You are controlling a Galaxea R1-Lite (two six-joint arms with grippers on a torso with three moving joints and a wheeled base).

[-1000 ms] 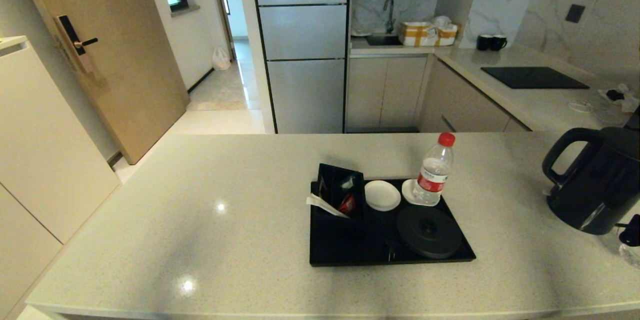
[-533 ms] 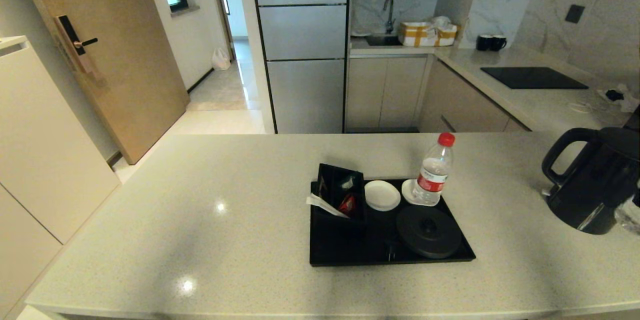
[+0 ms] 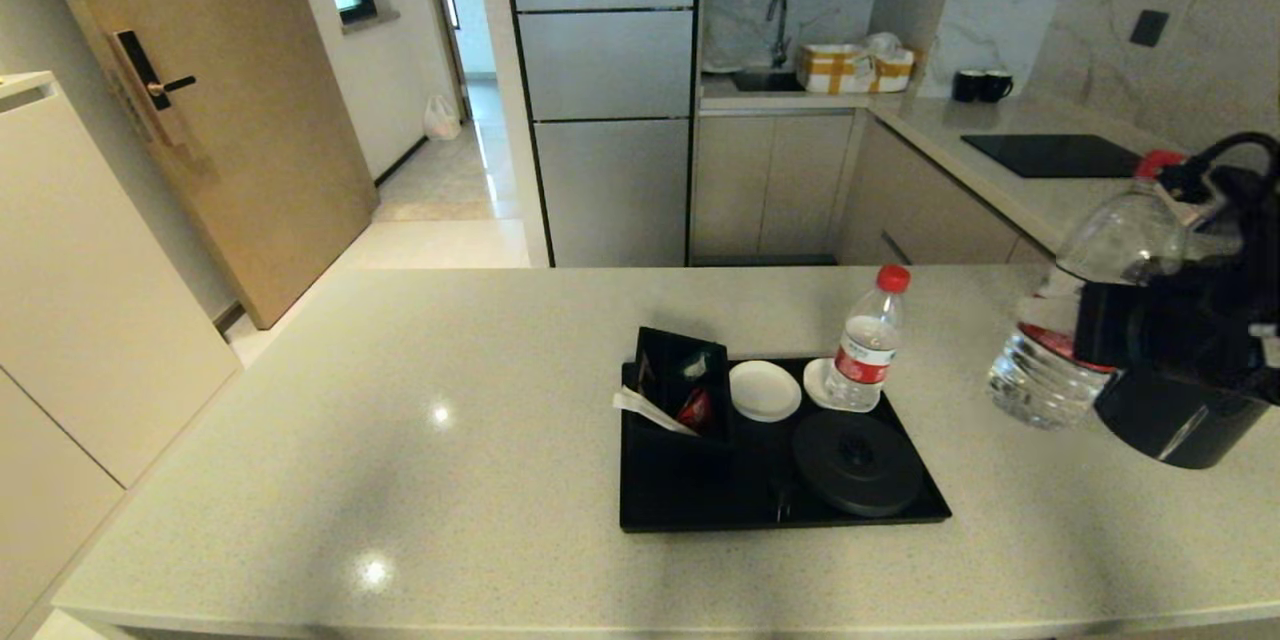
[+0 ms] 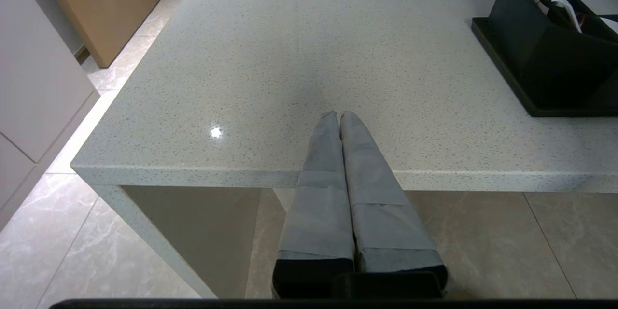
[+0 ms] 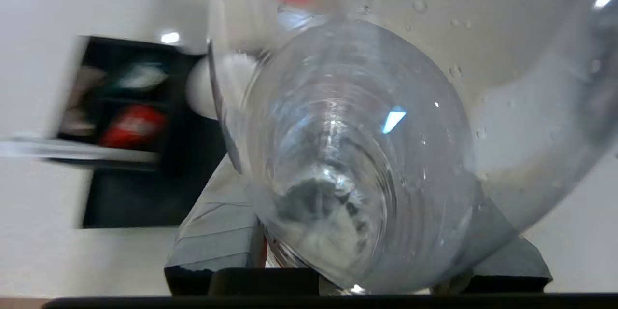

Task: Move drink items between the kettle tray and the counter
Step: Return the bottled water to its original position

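Here the right gripper (image 3: 1130, 320) hangs in the air above the right end of the counter (image 3: 400, 440), its fingers (image 5: 217, 231) clamped around a clear water bottle (image 3: 1075, 325) held tilted, red cap up and to the right. Behind and below it the dark kettle (image 3: 1180, 425) stands on the counter near the right edge, mostly hidden by the arm. The kettle tray (image 3: 680, 500) sits mid-counter; at its far right corner a second bottle (image 3: 868, 345) stands upright on a white coaster (image 3: 822, 385), another coaster (image 3: 764, 390) just beside it, the round kettle base (image 3: 858, 462) bare in front, a black sachet box (image 3: 682, 382) at the far left corner. The left gripper (image 4: 339, 117) hovers over the counter's near edge, fingers pressed together, holding nothing.
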